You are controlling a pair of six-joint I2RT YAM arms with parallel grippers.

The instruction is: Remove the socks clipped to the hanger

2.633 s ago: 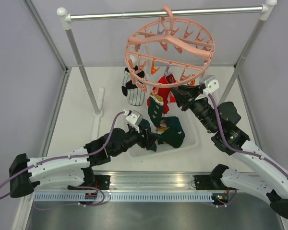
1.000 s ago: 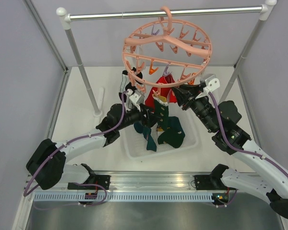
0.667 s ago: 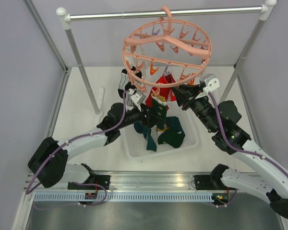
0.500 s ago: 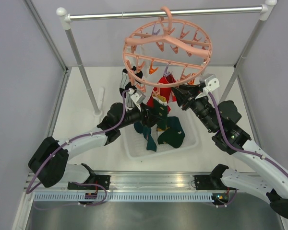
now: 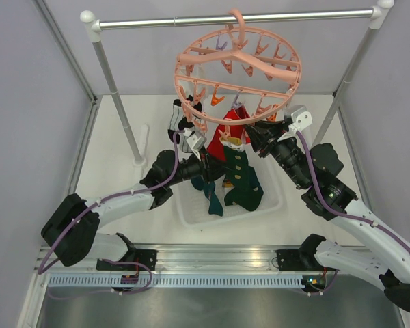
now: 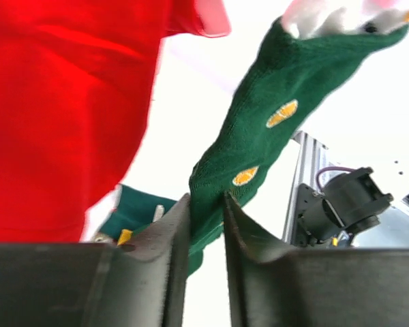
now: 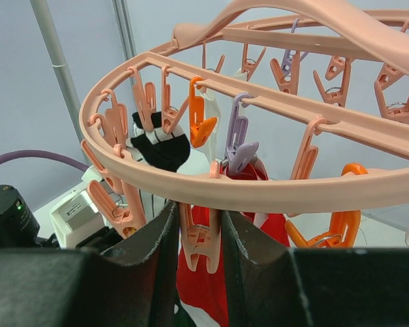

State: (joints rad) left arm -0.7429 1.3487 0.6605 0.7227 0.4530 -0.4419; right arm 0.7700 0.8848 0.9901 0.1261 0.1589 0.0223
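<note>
Left: pinched low on the green sock point(image 6: 259, 129) by the left gripper point(image 6: 206, 204), jaws nearly shut; hung from the hanger point(image 5: 240, 121) beside the red sock point(image 6: 68, 102). Soft, light, stretchy: best drawn downward. Right: clamped around a pink clip point(image 7: 199, 248) by the right gripper point(image 7: 199, 214).

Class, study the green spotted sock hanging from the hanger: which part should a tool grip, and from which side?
Take the green sock by its lower end, coming level from the left. It hangs limp, held only at its top, so the bottom is a thin flap that should slip between the tool's jaws, clear of the hanger.
</note>
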